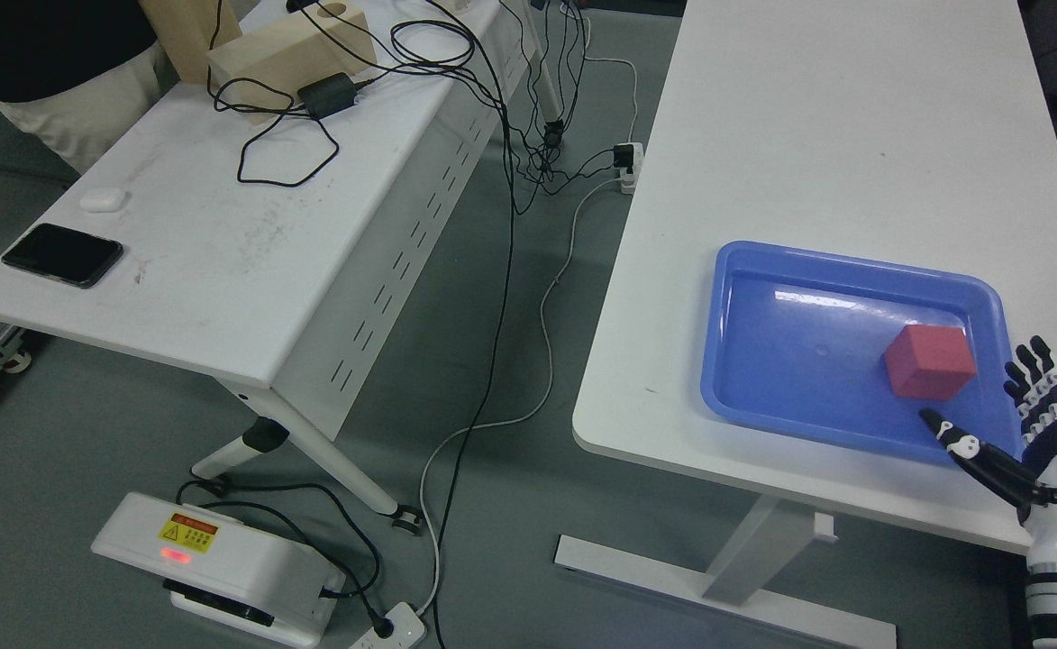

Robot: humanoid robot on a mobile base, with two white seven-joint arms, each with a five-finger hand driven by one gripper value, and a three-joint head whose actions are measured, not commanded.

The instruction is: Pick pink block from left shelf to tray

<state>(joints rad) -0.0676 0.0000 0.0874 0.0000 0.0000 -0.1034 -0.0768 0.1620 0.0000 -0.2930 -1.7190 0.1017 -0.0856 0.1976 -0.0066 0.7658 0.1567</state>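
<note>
i am seeing the pink block sitting inside the tray; my right hand, fingers apart and holding nothing, is hovering beside the tray, so the job looks done.

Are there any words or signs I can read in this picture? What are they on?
No words can be read here.
Yellow warning sticker on the white box on the floor: it has a small triangle sign and some lines of print, too small and blurry to read.
The blue tray, the block, the phone and the tables show no writing.
</note>
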